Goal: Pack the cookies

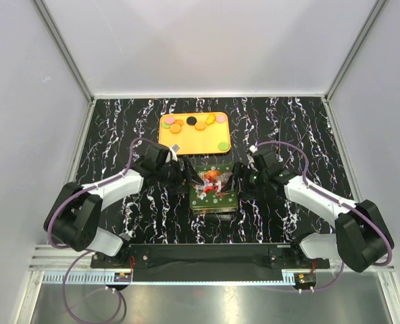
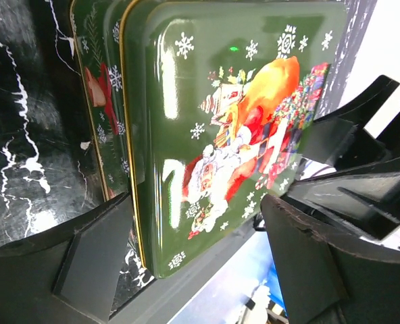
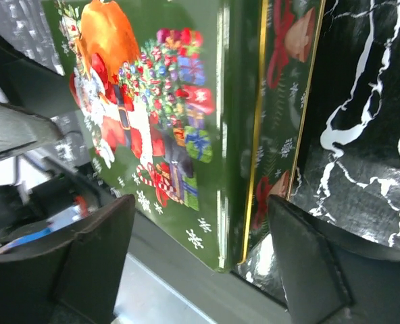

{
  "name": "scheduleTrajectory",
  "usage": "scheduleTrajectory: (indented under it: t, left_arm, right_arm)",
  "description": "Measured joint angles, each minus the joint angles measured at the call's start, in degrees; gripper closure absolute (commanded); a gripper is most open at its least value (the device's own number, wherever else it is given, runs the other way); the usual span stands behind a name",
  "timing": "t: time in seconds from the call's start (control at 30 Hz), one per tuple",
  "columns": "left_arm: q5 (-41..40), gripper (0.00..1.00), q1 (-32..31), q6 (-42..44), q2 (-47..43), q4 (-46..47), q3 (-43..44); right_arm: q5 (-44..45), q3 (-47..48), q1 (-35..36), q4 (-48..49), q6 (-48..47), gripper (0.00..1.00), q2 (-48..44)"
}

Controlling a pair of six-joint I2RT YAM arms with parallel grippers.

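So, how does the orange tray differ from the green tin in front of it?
The tray is plain orange; the tin is dark green with a Santa picture and snowflakes. The tray is flat and open, with the cookies lying on it; the tin is deeper and its lid is on. The tray is wider than the tin. Both are rectangular with rounded corners and lie on the black marbled table.

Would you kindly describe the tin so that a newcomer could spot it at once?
On the black marbled table, look just this side of the orange tray, between the left gripper and the right gripper. The tin is the only green box, its lid showing Santa with snowflakes.
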Motion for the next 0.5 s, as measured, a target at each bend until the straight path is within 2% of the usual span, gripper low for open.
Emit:
scheduleTrajectory:
  t: [0.07, 0.13, 0.17, 0.5]
  left_arm:
    - [-0.50, 0.19, -0.02, 0.90, 0.13, -0.66, 0.44]
    - [-1.40, 0.19, 0.00, 1.53, 0.57, -0.85, 0.74]
    - [-1.66, 0.19, 0.00, 1.77, 0.76, -1.01, 0.94]
    - [-4.00, 0.19, -0.37, 4.11, 1.49, -1.57, 2.51]
  right_arm:
    - [-2.95, -0.26, -1.60, 0.09, 0.48, 0.20, 0.00]
    - [-6.58, -1.33, -3.23, 1.62, 1.25, 0.30, 0.00]
    - [-8.22, -1.95, -3.98, 2.08, 1.53, 0.31, 0.07]
    - [-19.32, -3.93, -6.78, 4.28, 2.23, 0.17, 2.03]
